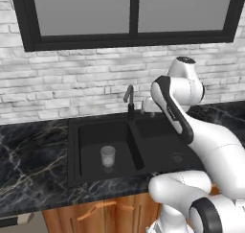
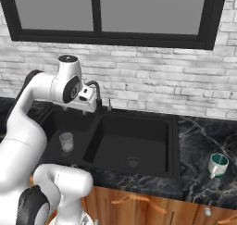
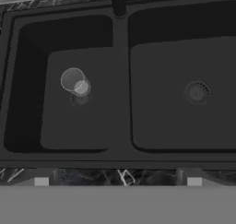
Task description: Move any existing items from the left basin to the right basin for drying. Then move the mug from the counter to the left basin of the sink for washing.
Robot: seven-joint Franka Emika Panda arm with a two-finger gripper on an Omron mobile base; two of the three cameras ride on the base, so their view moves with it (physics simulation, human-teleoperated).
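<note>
A pale translucent cup [image 1: 107, 156] [image 2: 66, 141] [image 3: 75, 81] stands upright in the left basin [image 1: 91, 141] [image 3: 92, 121], over its drain. The right basin [image 2: 134, 140] [image 3: 184, 126] holds nothing but its drain. On the counter [image 2: 203, 131] right of the sink stands the white mug [image 2: 217, 165] with a teal inside. My gripper [image 3: 117, 181] [image 2: 79, 109] hangs open and holding nothing, high above the sink's front rim near the divider, looking down. It is well apart from the cup and far from the mug.
A slim dark faucet [image 1: 129, 100] [image 2: 96, 93] [image 3: 118, 2] rises at the back of the divider, well beyond my hand. A white brick wall and a dark-framed window stand behind the sink. Black marble counter [image 1: 33, 155] extends to the left.
</note>
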